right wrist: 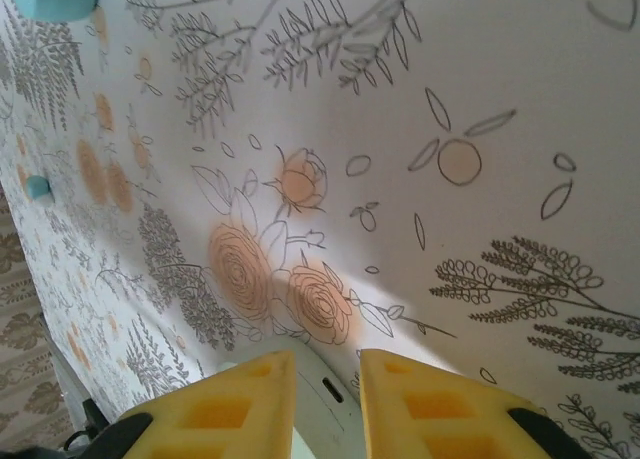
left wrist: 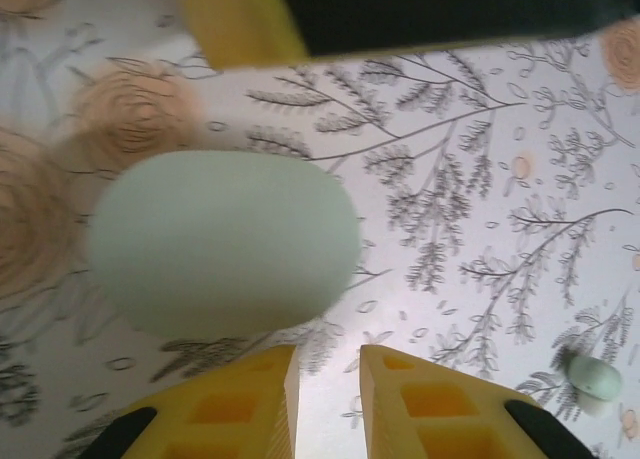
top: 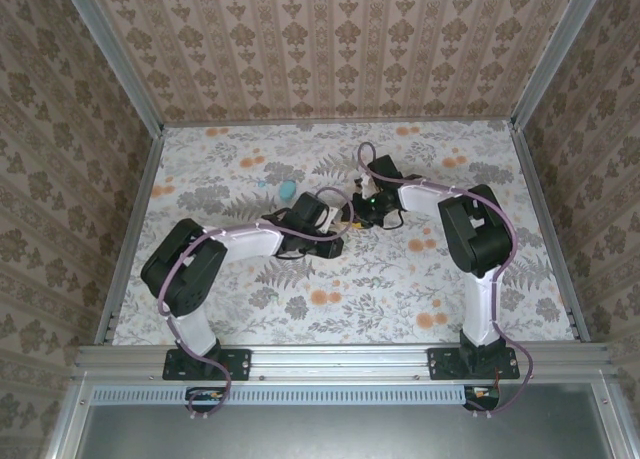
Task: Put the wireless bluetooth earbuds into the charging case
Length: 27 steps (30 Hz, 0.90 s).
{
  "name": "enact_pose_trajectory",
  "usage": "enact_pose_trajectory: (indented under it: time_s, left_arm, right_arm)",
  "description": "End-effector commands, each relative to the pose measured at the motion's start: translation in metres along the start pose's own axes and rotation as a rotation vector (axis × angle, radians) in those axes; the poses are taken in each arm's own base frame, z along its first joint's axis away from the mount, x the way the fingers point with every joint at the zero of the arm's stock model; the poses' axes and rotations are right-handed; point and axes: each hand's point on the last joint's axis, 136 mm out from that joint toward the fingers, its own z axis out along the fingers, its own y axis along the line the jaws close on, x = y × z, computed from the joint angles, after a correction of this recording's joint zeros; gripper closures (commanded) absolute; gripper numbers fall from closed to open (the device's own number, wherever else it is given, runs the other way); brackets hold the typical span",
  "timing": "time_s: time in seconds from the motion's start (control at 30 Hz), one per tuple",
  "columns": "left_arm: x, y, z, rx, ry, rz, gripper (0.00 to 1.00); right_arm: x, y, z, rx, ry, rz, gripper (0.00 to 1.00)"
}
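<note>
Near the desk (top: 500, 279) centre I see both arms folded inward, elbows raised, wrists meeting. Left gripper (left wrist: 322, 399): fingers narrowly parted, nothing between them, hovering just beside a mint-green oval case (left wrist: 222, 241). One small pale earbud (left wrist: 596, 379) lies apart to the right on the floral cloth. Right gripper (right wrist: 325, 399): fingers slightly parted over a white object I cannot identify. Teal oval case (top: 288, 189) sits farther back, a tiny blue bit (top: 263, 181) beside it.

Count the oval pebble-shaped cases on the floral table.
2. The teal-blue oval case lies toward the back of the table, beyond the left arm. The mint-green oval case lies just ahead of the left claw. The arms may hide others.
</note>
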Motion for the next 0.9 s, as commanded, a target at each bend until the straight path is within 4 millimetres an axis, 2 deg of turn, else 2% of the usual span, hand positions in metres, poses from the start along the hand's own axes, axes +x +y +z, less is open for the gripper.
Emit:
enact_pose_trajectory:
  time_s: [0.0,0.07,0.17,0.3,0.4,0.5,0.63,0.77,0.87]
  left_arm:
    - [-0.022,-0.006,-0.015,-0.021,-0.061,-0.004,0.76]
    - [-0.028,0.0,-0.028,-0.041,-0.073,-0.005,0.75]
    - [-0.039,0.013,-0.045,-0.04,-0.087,-0.042,0.71]
    - [-0.057,0.039,-0.059,-0.023,-0.117,-0.086,0.67]
    - [-0.068,0.057,-0.053,0.015,-0.129,-0.131,0.68]
    - [-0.076,0.066,-0.042,0.042,-0.14,-0.157,0.7]
    - [-0.076,0.069,-0.024,0.058,-0.119,-0.184,0.72]
    - [-0.064,0.065,-0.012,0.08,-0.117,-0.211,0.73]
    - [-0.052,0.058,-0.008,0.097,-0.116,-0.222,0.73]
  right_arm:
    - [-0.007,-0.005,-0.025,0.025,-0.021,0.007,0.73]
    - [-0.008,-0.009,-0.041,0.04,-0.053,0.01,0.73]
    - [0.002,-0.014,-0.055,0.061,-0.077,0.019,0.73]
    - [0.029,-0.014,-0.055,0.065,-0.076,0.029,0.73]
    - [0.049,-0.012,-0.047,0.08,-0.065,0.019,0.73]
    - [0.065,-0.007,-0.036,0.102,-0.054,-0.001,0.73]
    - [0.081,0.002,-0.015,0.097,-0.009,-0.038,0.74]
    - [0.083,0.004,0.002,0.073,0.025,-0.042,0.76]
    - [0.079,0.003,0.003,0.076,0.02,-0.055,0.77]
